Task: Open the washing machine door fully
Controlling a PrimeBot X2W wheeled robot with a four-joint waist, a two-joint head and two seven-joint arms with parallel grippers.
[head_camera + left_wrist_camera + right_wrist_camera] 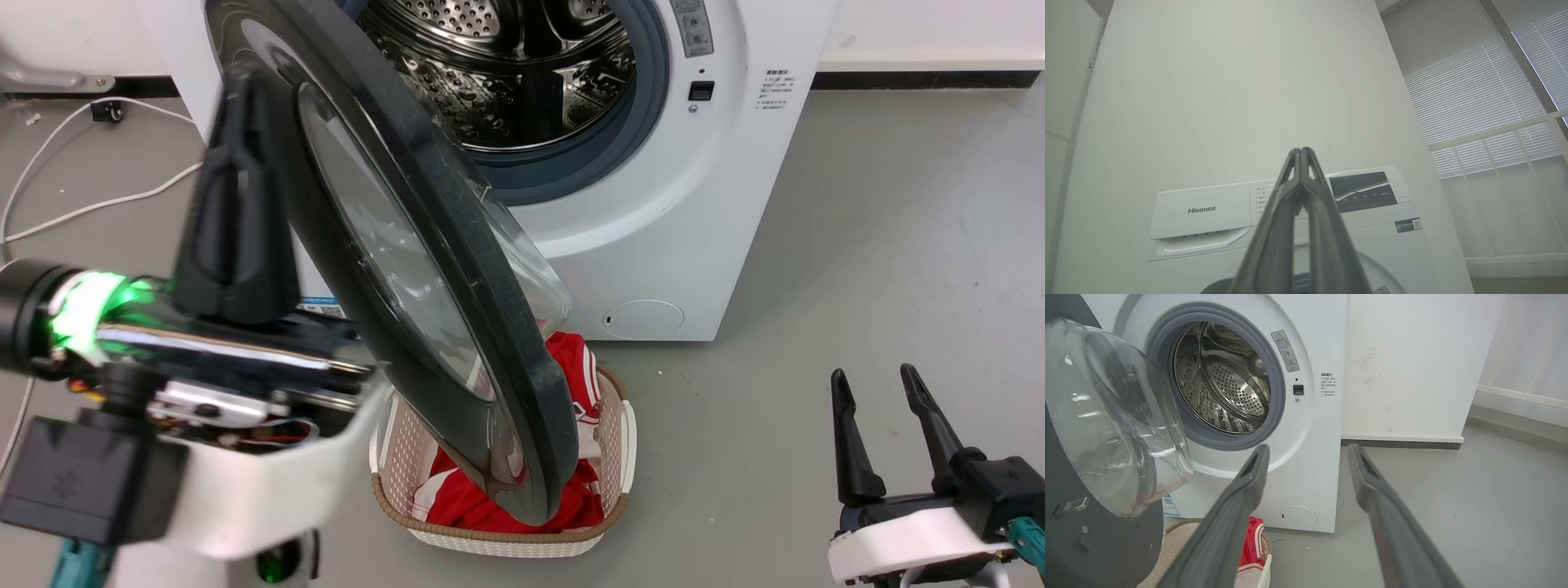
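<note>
Swinging out from the washer (653,245), the door (522,384) is standing well clear of the opening, hinged on the left side and turning its black rim almost edge-on to the head camera. Its clear glass bowl is bulging back toward the drum (506,82), which is lying fully exposed inside the grey gasket (620,139). In the head view the door's lower rim is hanging over a white basket (490,539) that is sitting on the floor (857,245) just before the middle of the washer and holding a red garment (457,498).

The left pincer (242,106) is rising just beside the door's outer face, on its left; whether it is touching the door cannot be told. From the left wrist the left pincer (1300,153) is showing its fingers pressed together at the tips with nothing between them, pointing up past the washer's panel (1208,212) toward the wall behind.

The right pincer (873,376) is hovering low over the floor near the right edge, well apart from the door, fingers spread wide and gripping nothing. From the right wrist it is facing the washer's front, with the door's inner side (1069,522) at the left. A white cable (82,208) is trailing across the floor at the far left.
</note>
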